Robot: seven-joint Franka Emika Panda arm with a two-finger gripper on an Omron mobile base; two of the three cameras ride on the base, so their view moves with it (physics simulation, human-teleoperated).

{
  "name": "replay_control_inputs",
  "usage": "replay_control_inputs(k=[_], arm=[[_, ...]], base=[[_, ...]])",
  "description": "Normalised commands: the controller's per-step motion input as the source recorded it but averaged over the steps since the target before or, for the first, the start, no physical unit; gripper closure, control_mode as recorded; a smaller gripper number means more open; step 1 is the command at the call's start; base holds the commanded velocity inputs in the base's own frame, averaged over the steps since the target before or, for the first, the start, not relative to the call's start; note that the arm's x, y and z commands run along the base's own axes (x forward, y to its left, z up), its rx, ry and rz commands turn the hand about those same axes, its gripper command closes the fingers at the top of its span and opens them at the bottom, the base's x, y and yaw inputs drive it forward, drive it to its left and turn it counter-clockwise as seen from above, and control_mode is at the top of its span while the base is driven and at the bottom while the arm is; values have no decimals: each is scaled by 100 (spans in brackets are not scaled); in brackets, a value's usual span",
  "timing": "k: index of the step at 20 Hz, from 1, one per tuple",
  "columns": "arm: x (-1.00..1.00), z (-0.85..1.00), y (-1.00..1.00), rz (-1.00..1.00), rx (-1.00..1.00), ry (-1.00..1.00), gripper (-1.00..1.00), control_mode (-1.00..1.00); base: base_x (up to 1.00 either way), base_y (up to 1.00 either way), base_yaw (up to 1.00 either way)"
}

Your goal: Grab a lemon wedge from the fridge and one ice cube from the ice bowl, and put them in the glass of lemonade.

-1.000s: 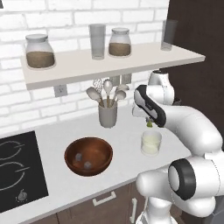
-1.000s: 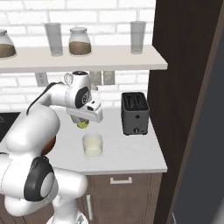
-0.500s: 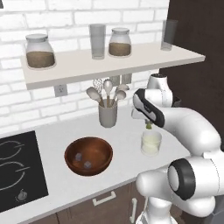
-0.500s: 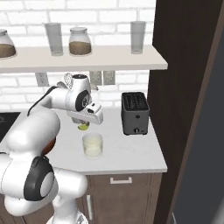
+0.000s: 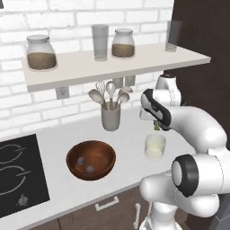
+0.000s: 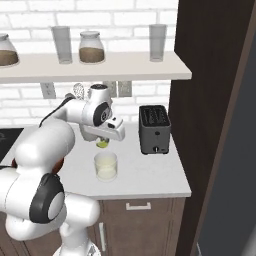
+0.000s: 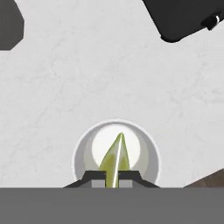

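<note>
My gripper (image 7: 113, 174) is shut on the lemon wedge (image 7: 115, 156), a small yellow-green piece that points out between the fingertips. It hangs straight above the glass of lemonade (image 7: 116, 154), a short clear tumbler with pale liquid, standing on the white counter (image 5: 155, 146) (image 6: 106, 166). The lemon wedge (image 6: 102, 144) shows just under the hand, a little above the glass rim. Left of the glass sits the ice bowl (image 5: 91, 160), wide and reddish-brown, with two small grey ice cubes (image 5: 89, 169) inside. The fridge is at the far right edge of view.
A grey utensil cup (image 5: 110, 117) with spoons stands behind the bowl at the wall. A black toaster (image 6: 154, 129) is right of the glass. The shelf (image 5: 112, 63) above carries jars and tall glasses. A black cooktop (image 5: 18, 172) lies at the left. A dark tall panel (image 6: 210, 100) bounds the counter's right.
The hand with the lemon wedge has moved slightly to the right. Nothing else has moved.
</note>
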Motion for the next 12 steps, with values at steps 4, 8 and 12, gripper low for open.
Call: replay_control_inputs(k=[4,8,12], arm=[[3,0,-4,2,0,-10,100,-100],[6,0,0,5,0,-8,100,-100],[0,-17,0,1,0,0,100,-100]], base=[[0,0,0],[0,0,0],[0,0,0]])
